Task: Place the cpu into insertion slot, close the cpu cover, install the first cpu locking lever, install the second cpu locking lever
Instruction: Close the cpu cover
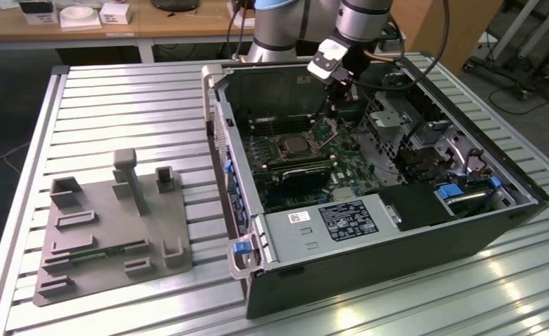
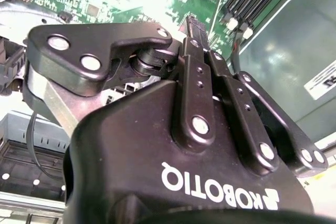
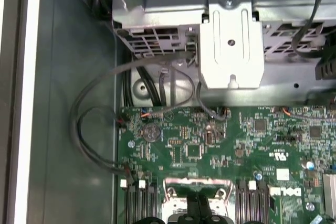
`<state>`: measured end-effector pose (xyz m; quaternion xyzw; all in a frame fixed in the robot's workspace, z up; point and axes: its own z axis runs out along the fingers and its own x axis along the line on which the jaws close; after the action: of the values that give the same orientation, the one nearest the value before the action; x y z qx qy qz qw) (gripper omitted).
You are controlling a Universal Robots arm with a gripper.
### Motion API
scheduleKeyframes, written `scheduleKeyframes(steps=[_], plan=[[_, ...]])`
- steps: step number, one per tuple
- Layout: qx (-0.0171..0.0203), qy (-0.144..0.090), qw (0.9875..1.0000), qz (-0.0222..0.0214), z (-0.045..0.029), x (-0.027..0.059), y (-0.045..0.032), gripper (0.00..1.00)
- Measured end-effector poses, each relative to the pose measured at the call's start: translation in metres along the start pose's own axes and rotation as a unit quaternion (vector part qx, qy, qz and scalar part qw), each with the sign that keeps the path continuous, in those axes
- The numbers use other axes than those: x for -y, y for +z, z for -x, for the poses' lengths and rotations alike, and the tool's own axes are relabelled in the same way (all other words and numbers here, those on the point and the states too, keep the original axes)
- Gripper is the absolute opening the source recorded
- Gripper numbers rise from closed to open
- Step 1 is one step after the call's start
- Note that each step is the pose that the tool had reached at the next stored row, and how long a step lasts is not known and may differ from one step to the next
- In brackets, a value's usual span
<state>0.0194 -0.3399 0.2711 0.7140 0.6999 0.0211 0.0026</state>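
Tool [image 1: 335,106] hangs over one insertion slot [image 1: 294,145].

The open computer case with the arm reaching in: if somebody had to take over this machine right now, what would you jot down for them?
The gripper is down inside the computer case, close beside the insertion slot. It grips nothing.
The cpu cover appears tilted up rather than lying flat in the first wrist view, right at the gripper.
The cpu: the slot's centre looks grey in the exterior view: the chip is in place.
Done: the chip is in place.
Left: the cover is not yet closed; how the locking levers stand cannot be made out.
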Motion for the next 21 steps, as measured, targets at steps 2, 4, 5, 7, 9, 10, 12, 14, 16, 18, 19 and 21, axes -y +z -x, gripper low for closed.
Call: scheduleKeyframes(steps=[2,4,5,7,9,10,12,14,16,18,19,21], plan=[[0.0,0.0,1.0,0.0,-0.0001,-0.0033,0.0001,0.11],[0.0,0.0,1.0,0.0,-0.0001,-0.0066,0.0002,0.11],[-0.0001,0.0,1.0,0.0,-0.0002,-0.008,0.0003,0.11],[0.0,0.0,1.0,0.0,-0.0002,-0.0109,0.0004,0.11],[0.0,0.0,1.0,0.0,-0.0003,-0.0136,0.0005,0.11],[0.0,0.0,1.0,0.0,-0.0003,-0.0149,0.0006,0.11],[0.0,0.0,1.0,-0.0001,-0.0003,-0.0179,0.001,0.11],[0.0001,0.0,1.0,-0.0003,-0.0003,-0.021,0.0017,0.11],[0.0,0.0,1.0,-0.0007,-0.0004,-0.0235,0.0029,0.11],[0.0,0.0,1.0,-0.0012,-0.0004,-0.0249,0.0044,0.11],[0.0,0.0,1.0,-0.0014,-0.0004,-0.0255,0.0054,0.11],[0.0,0.0,1.0,-0.0018,-0.0003,-0.0264,0.0075,0.11]])
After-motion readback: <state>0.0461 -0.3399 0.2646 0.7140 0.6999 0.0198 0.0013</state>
